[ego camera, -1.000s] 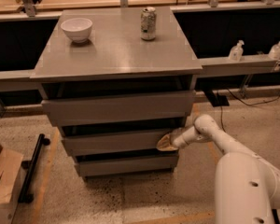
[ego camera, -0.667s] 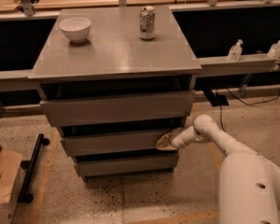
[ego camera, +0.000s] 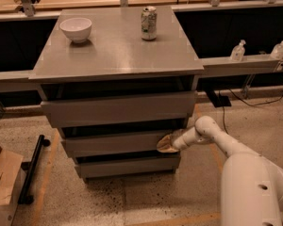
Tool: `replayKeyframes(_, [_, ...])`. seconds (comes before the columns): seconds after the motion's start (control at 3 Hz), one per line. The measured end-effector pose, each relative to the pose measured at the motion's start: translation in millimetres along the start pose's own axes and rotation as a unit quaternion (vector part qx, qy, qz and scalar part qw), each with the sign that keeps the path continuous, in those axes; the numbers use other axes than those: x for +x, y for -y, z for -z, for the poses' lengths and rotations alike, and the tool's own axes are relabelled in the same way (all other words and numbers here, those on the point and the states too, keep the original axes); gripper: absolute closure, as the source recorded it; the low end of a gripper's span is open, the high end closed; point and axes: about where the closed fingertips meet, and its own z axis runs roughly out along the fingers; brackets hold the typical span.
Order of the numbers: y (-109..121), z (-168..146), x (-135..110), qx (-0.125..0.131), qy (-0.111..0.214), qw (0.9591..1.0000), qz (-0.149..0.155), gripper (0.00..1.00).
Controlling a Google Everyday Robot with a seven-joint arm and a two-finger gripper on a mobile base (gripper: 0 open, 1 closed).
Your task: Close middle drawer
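Holding our gripper (ego camera: 167,144) against the right end of the middle drawer (ego camera: 111,144) front panel; whether the gripper is closed or spread, we cannot tell

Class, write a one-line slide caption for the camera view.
Gripper at the right end of the middle drawer front; bowl and can on top.

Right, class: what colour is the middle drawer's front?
Plain grey, camera view. The pincer sits at the right end of the wide grey wooden middle drawer.
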Motion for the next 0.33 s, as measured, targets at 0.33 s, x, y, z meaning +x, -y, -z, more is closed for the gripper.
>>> replayKeyframes(0.33, [-1.5, -3.8, -1.0, -0.003, 0.001, 1.0000, 0.000, 0.00])
